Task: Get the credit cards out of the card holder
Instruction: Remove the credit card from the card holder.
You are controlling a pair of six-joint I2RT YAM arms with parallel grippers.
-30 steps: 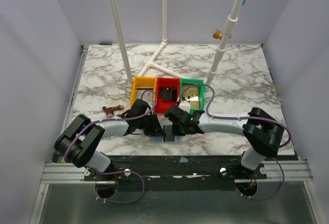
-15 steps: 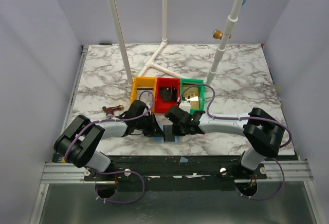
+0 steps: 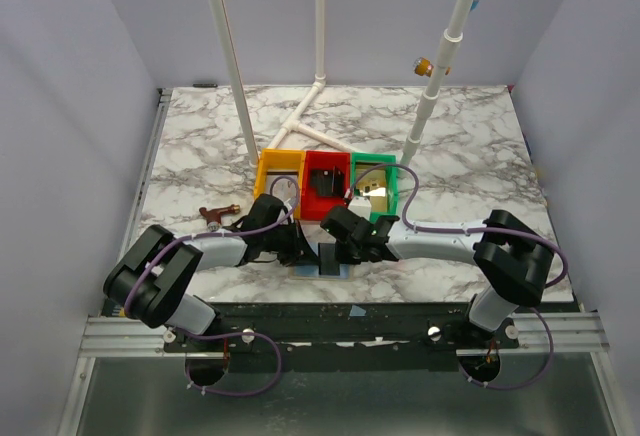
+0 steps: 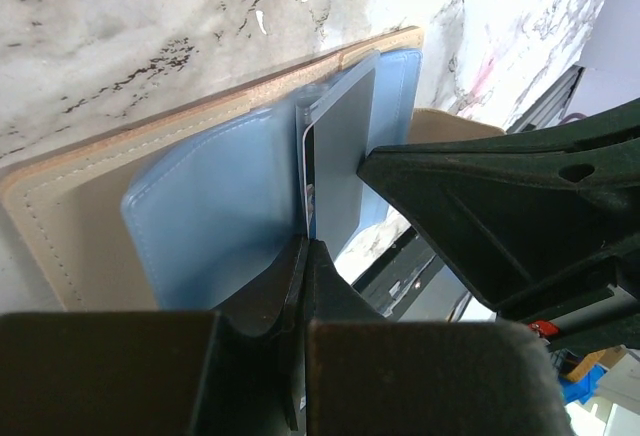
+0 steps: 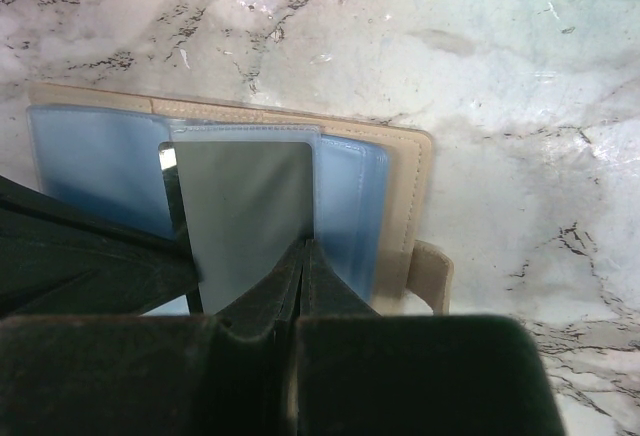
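The card holder (image 3: 322, 268) lies open on the marble near the front edge, with a tan rim (image 5: 412, 196) and pale blue inner pockets (image 4: 220, 206). A grey card in a clear sleeve (image 5: 250, 201) stands up from its middle; it also shows in the left wrist view (image 4: 345, 146). My right gripper (image 5: 305, 248) is shut on the sleeve's lower right edge. My left gripper (image 4: 305, 246) is shut on the edge (image 5: 172, 211) of that same grey card. In the top view the left gripper (image 3: 305, 248) and right gripper (image 3: 336, 250) meet over the holder. A gold-tan card (image 3: 375, 192) lies in the green tray.
Yellow (image 3: 268, 168), red (image 3: 308, 161) and green (image 3: 392, 191) trays stand in a row just behind the grippers; the red one holds a chunky black object (image 3: 322, 183). A small brown object (image 3: 215, 214) lies to the left. White pipes (image 3: 310, 121) stand at the back.
The left gripper has closed. The right gripper and the card holder have stayed put.
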